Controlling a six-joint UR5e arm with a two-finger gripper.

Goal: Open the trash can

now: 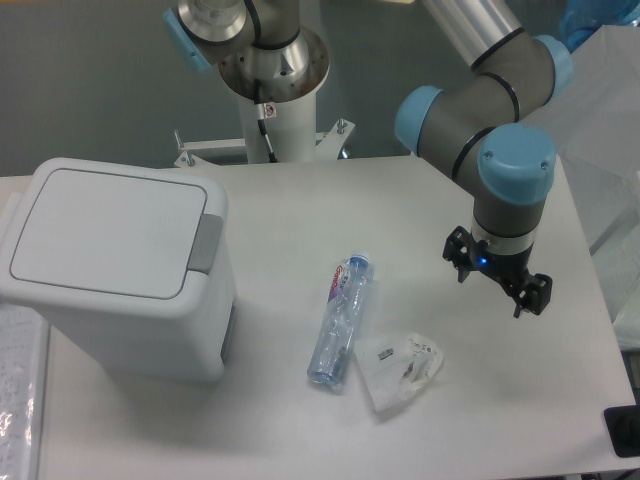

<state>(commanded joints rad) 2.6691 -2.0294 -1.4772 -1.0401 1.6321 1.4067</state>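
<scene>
A: Where is the bin (115,275)?

B: It sits on the left part of the table (400,200). Its left side is right at the table's left edge. Its back is near the far edge.

A: What does the bin look like?

B: It is big, white and boxy, with round corners. The flat lid (100,232) is down, so the bin is closed. A grey tab (207,243) sits on the lid's right edge, on the side that faces the bottle.

A: What lies near the bin?

B: A clear bottle (340,320) lies on its side to the right of the bin, not touching it. Its cap end points away from us. A crumpled clear bag (400,370) lies just right of the bottle's bottom end.

A: Where is the gripper (498,280)?

B: It is far to the right of the bin, past the bottle and the bag. It hangs from the arm (490,100) and points down, near the table's right edge.

A: Is it holding something?

B: No. Its two fingers stand apart with nothing between them.

A: Is there room between the gripper and the bin?

B: Yes. Behind the bottle, the table is bare from the gripper all the way to the tab. In front, the bottle and bag lie in the way.

A: What is behind the bin?

B: The white post (280,120) that holds the arm stands past the far edge, to the bin's right.
</scene>
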